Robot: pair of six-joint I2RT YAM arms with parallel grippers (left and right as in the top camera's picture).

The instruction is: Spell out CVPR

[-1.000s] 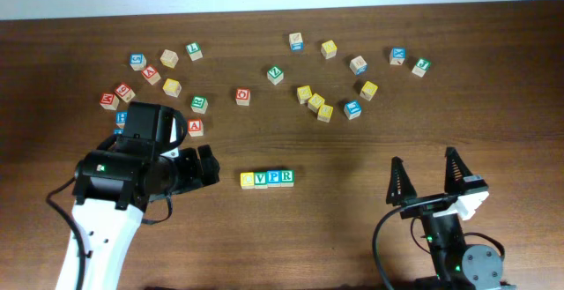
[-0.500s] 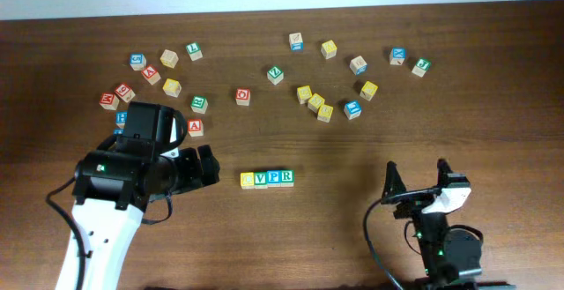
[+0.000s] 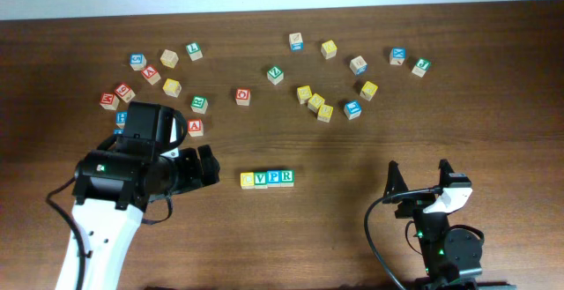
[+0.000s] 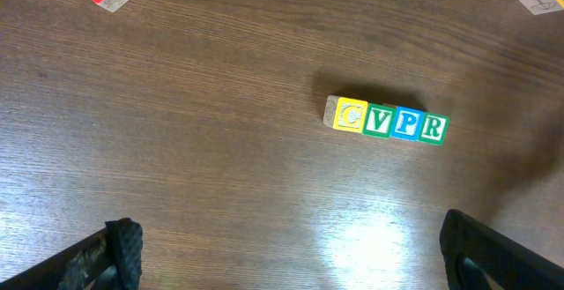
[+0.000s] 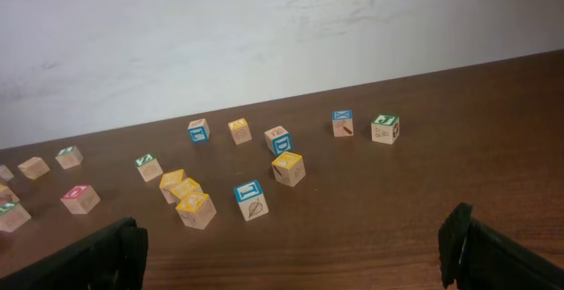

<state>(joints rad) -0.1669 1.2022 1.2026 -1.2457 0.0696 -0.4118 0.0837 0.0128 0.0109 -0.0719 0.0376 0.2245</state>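
Observation:
Four letter blocks stand touching in a row point(image 3: 266, 179) at the table's middle front: yellow C point(image 4: 351, 115), green V point(image 4: 378, 120), blue P point(image 4: 406, 122), green R point(image 4: 433, 128). My left gripper point(image 3: 204, 168) is open and empty, just left of the row; its two fingertips show at the bottom corners of the left wrist view point(image 4: 286, 255). My right gripper point(image 3: 418, 180) is open and empty at the front right, pointing to the far side, well right of the row.
Loose letter blocks lie scattered along the far half: a left cluster point(image 3: 163, 78), a single red-letter block point(image 3: 242, 96), a middle cluster point(image 3: 315, 103) and blocks at the far right point(image 3: 410, 61). The right wrist view shows a blue-topped block point(image 5: 250, 199) nearest, and a white wall behind.
My right arm lowered toward the table and tilted up between one second ago and half a second ago. It has held still since. The left arm and the blocks have not moved.

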